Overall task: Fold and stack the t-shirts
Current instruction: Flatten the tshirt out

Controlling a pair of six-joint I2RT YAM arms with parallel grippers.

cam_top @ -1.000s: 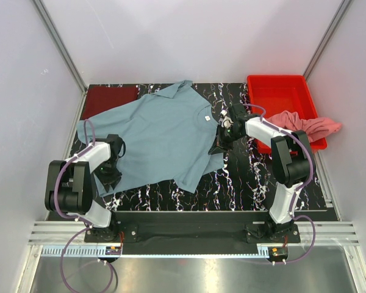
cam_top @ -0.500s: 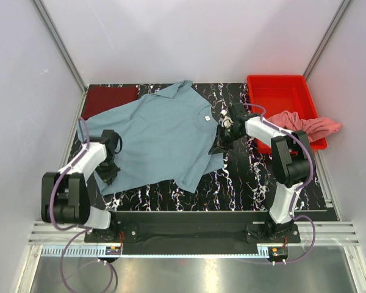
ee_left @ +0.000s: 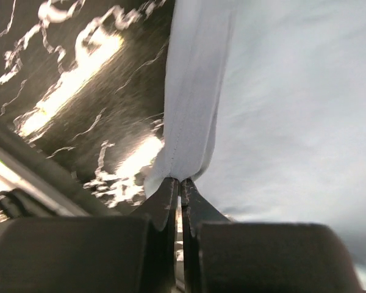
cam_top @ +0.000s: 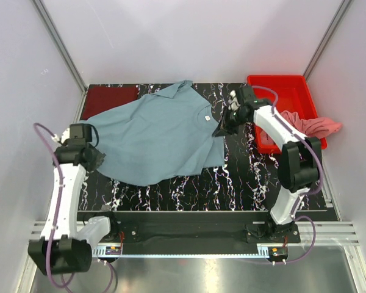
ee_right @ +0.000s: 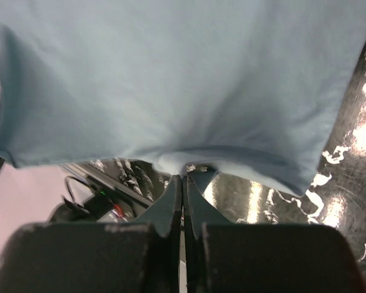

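**Op:** Two pinches, both thin. My left end effector (cam_top: 93, 159) is clamped on a doubled bit of hem of the grey-blue shirt (cam_top: 158, 137). My right end effector (cam_top: 223, 129) is closed on the opposite edge, with only a small pucker of cloth between its tips. The shirt spans the gap between them over the black marbled worktop (cam_top: 244, 177).

**Spotter:** What worries you?

**Op:** Slip, mainly. If I pull the two sides apart unevenly, I'd expect the right bite to let go first, and that side would drop in a heap.

**Spotter:** Anything nearby?

**Op:** The folded maroon shirt (cam_top: 111, 99) lies beyond my left end effector, just past the cloth's far edge. A careless swing could drag the blue fabric across it and spoil that fold. To the outside of my right end effector sits the red tray (cam_top: 280, 85), with the salmon pink shirt (cam_top: 314, 125) draped over its rim. That arm passes close enough that I could snag it.
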